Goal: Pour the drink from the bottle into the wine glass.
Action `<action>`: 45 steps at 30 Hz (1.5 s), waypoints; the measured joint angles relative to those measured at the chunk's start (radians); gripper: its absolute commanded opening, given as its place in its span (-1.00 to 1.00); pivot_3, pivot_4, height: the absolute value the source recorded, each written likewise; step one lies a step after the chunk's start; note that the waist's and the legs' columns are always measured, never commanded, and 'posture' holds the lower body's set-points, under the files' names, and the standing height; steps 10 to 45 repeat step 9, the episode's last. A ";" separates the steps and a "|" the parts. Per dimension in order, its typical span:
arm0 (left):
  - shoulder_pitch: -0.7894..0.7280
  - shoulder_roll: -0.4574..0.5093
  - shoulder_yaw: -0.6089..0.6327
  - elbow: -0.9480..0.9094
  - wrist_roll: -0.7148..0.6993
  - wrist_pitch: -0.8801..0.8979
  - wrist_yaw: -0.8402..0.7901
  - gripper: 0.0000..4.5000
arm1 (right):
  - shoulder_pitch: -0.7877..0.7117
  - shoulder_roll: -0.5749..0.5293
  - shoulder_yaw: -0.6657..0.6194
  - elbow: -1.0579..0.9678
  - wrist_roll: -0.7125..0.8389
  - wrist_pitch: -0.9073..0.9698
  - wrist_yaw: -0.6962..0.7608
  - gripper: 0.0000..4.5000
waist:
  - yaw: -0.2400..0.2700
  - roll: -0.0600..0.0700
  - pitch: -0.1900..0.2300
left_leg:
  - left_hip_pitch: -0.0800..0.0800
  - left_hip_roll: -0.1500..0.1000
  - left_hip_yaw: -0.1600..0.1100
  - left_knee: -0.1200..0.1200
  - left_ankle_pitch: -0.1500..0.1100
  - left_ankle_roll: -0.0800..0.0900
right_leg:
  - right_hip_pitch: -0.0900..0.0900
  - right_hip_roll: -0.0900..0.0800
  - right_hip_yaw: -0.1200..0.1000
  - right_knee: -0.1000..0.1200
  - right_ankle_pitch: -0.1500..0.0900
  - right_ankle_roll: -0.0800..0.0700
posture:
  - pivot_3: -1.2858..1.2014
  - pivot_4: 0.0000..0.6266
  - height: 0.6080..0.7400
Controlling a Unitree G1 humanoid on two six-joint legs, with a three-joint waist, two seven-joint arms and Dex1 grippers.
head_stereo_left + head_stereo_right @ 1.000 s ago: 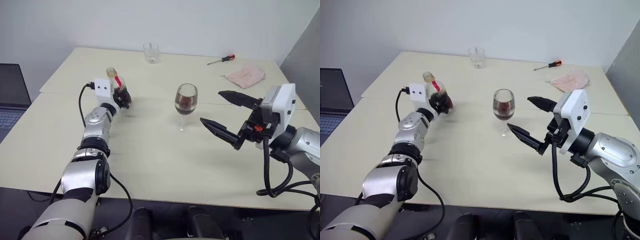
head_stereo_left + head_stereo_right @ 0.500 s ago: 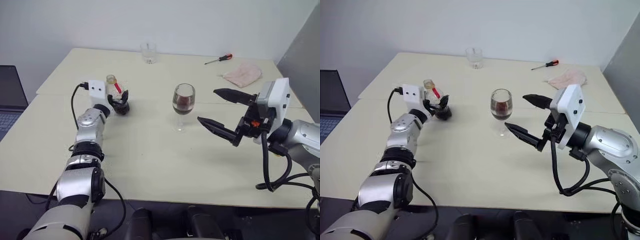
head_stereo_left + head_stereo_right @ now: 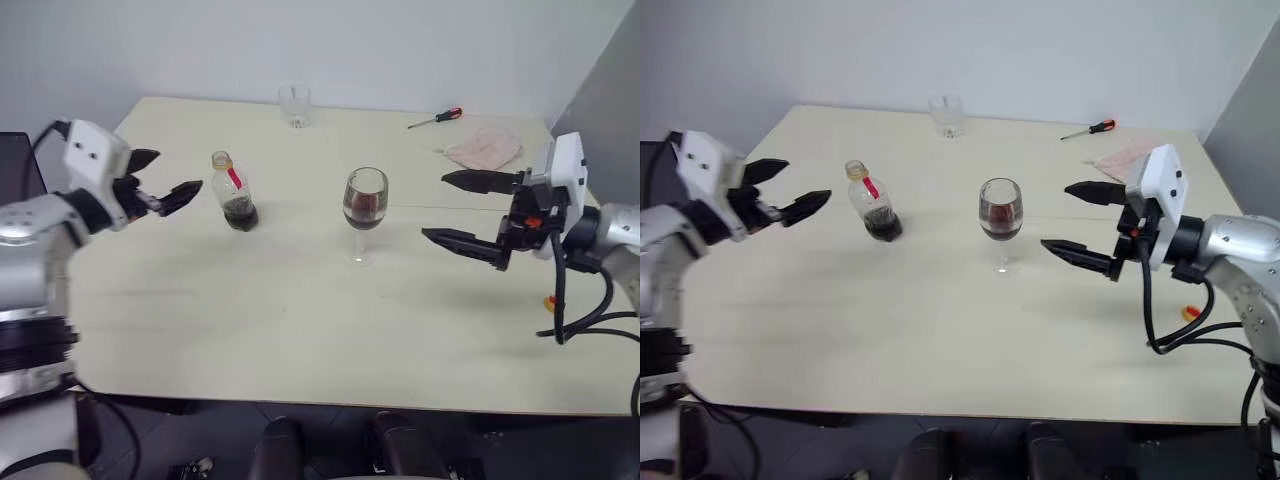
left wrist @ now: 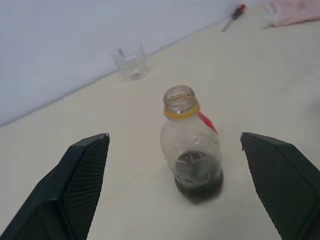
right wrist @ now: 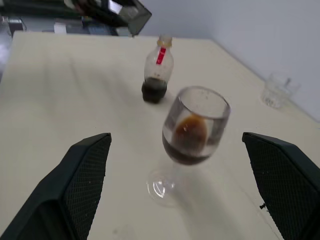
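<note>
The bottle (image 3: 235, 192) stands upright on the tabletop (image 3: 300, 330), left of the middle and toward the far side, with no cap on its open neck, a yellow ring just under the mouth and a red strip down its side. A little dark brown drink (image 4: 198, 176) sits in its bottom. The left hand (image 3: 160, 180) hangs in the air just to the left of the bottle, its two black fingers spread wide and holding nothing, clear of the plastic.

The wine glass (image 3: 365, 205) stands upright near the middle of the tabletop, to the right of the bottle and apart from it, its bowl partly filled with the same dark liquid. The right hand (image 3: 455, 210) hovers to the right of the glass, fingers wide apart and empty, pointing toward the bowl without touching it.

Along the far edge stands a short clear tumbler (image 3: 294, 105). Toward the far right corner lie a red-handled screwdriver (image 3: 434, 119) and, near it, a crumpled pink cloth (image 3: 484, 148).
</note>
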 measured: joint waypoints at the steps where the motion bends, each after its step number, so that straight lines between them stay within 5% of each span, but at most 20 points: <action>1: -0.001 0.019 0.016 -0.026 -0.043 0.042 -0.027 0.98 | -0.005 -0.008 0.000 0.009 -0.001 0.001 0.016 1.00 | 0.000 0.000 0.000 | 0.000 0.000 0.000 0.000 0.000 0.000 | 0.000 0.000 0.000 0.000 -0.001 0.001 | 0.03 -0.52 1.00; 7: -0.133 0.144 0.020 -0.143 -0.277 0.241 -0.203 0.98 | -0.042 -0.078 -0.011 0.128 -0.029 -0.001 0.132 1.00 | -0.001 0.000 0.000 | 0.001 -0.001 0.001 -0.001 0.000 0.000 | 0.000 0.001 0.001 0.000 -0.002 0.002 | 0.03 -0.52 1.00; 45: -0.160 0.167 0.001 -0.126 -0.279 0.243 -0.247 0.98 | -0.042 -0.078 -0.018 0.148 -0.024 0.001 0.168 1.00 | -0.003 0.001 0.001 | 0.002 -0.001 0.001 -0.002 0.000 0.000 | 0.000 0.002 0.001 0.001 -0.003 0.001 | 0.03 -0.52 1.00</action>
